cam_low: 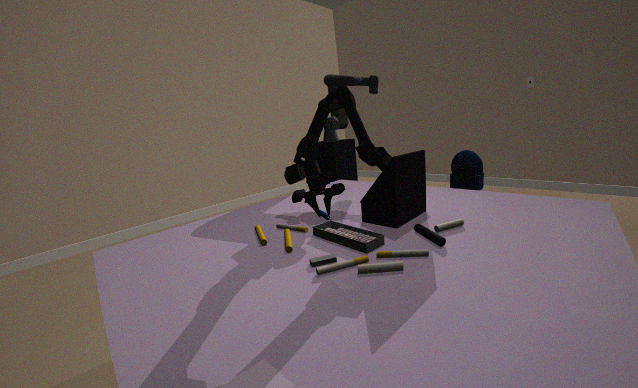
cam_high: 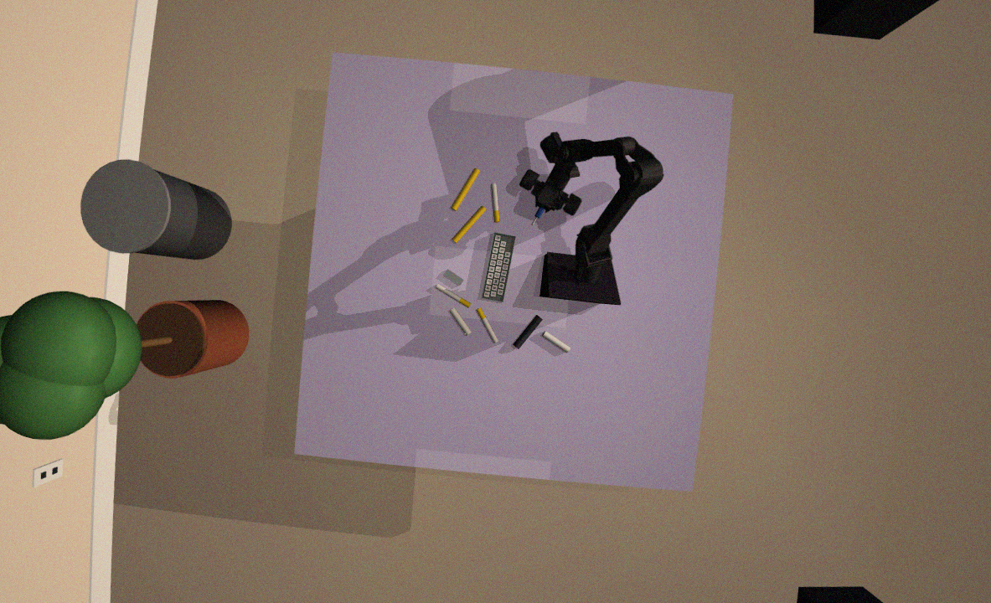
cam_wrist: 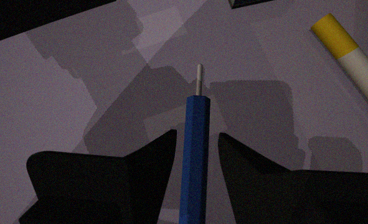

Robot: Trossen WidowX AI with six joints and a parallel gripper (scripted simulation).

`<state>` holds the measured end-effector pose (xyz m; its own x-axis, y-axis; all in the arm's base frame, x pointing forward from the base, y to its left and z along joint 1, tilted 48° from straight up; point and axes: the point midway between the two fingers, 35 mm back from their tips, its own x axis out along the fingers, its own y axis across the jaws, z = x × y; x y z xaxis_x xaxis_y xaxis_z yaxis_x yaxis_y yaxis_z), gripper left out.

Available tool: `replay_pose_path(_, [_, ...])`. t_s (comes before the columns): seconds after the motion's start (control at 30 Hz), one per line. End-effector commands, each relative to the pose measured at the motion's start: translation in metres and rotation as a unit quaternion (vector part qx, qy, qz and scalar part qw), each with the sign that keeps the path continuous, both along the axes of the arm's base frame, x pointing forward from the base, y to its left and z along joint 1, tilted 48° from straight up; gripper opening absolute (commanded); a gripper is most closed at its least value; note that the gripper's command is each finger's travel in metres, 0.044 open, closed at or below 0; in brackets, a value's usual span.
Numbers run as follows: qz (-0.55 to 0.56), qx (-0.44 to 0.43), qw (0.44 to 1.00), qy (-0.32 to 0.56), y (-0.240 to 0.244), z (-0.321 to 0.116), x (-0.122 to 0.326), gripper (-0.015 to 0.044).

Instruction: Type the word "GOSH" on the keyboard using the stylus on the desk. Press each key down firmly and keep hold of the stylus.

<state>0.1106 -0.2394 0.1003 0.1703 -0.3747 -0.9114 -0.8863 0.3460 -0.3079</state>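
Observation:
A blue stylus [cam_high: 539, 214] [cam_low: 323, 214] [cam_wrist: 197, 162] with a thin grey tip lies on the desk beyond one end of the keyboard. My gripper [cam_high: 544, 208] [cam_low: 324, 212] [cam_wrist: 197, 137] is open and low over the desk. Its fingers stand on either side of the stylus, with a gap on both sides in the wrist view, and the stylus points away from me. The keyboard [cam_high: 498, 267] [cam_low: 341, 238], in a dark grey-green case, lies with its keys up. In the wrist view only a dark corner of its case shows at the top edge.
Two yellow sticks [cam_high: 465, 188] [cam_high: 469, 224] and a white-and-yellow stick [cam_high: 495, 202] [cam_low: 292, 227] [cam_wrist: 362, 73] lie near the keyboard's stylus end. A small grey block [cam_high: 450, 277] [cam_low: 323, 260], several more sticks and a black cylinder [cam_high: 527, 332] [cam_low: 429, 235] lie around its other end.

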Motion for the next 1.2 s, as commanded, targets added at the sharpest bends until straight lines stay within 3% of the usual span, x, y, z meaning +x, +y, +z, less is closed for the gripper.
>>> replay_pose_path(0.0, [0.001,0.004,1.000,0.001,0.000,-0.003,0.000,0.0150])
replay_pose_path(0.1, [0.001,0.004,1.000,0.001,0.000,-0.003,0.000,0.0150])
replay_pose_path(0.27, [0.000,0.001,1.000,0.001,0.000,-0.001,0.000,0.0019])
replay_pose_path(0.37, [0.000,0.001,1.000,0.001,0.000,-0.001,0.000,0.0000])
replay_pose_path(1.17, [0.000,0.002,1.000,0.000,0.037,0.032,0.003,0.0000])
